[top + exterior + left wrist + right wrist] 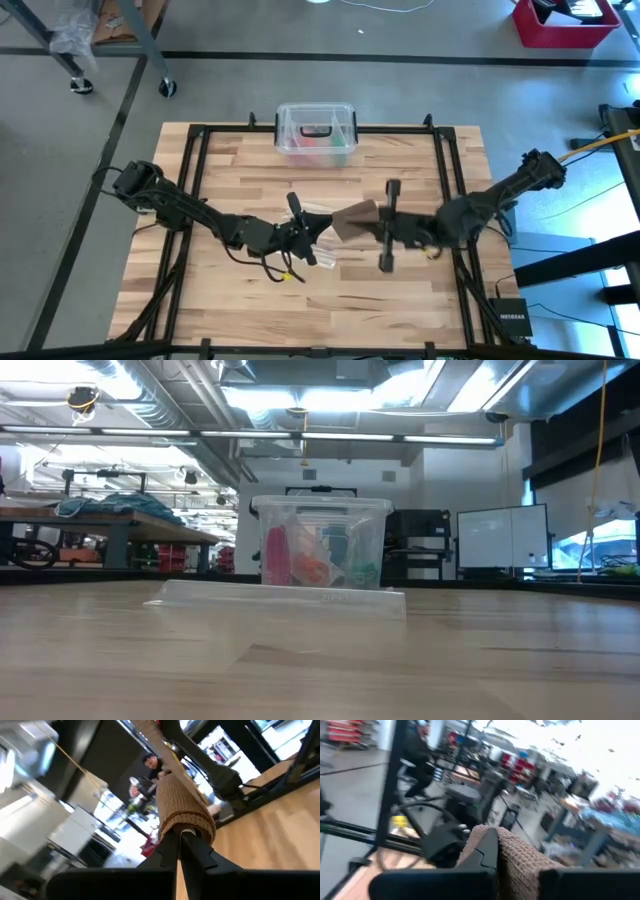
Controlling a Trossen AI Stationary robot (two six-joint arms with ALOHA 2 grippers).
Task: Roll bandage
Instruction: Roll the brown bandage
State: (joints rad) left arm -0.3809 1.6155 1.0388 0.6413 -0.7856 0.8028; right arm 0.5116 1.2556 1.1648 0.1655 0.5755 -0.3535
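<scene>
Brown bandage [352, 216] between two closed hands.

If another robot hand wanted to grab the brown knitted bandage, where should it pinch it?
Probably the bare middle of the brown knitted fabric bandage, coming down from above. It hangs lifted off the wooden table, stretched between the left pincer and the right pincer, each shut on one end, so only the span between is free.
</scene>
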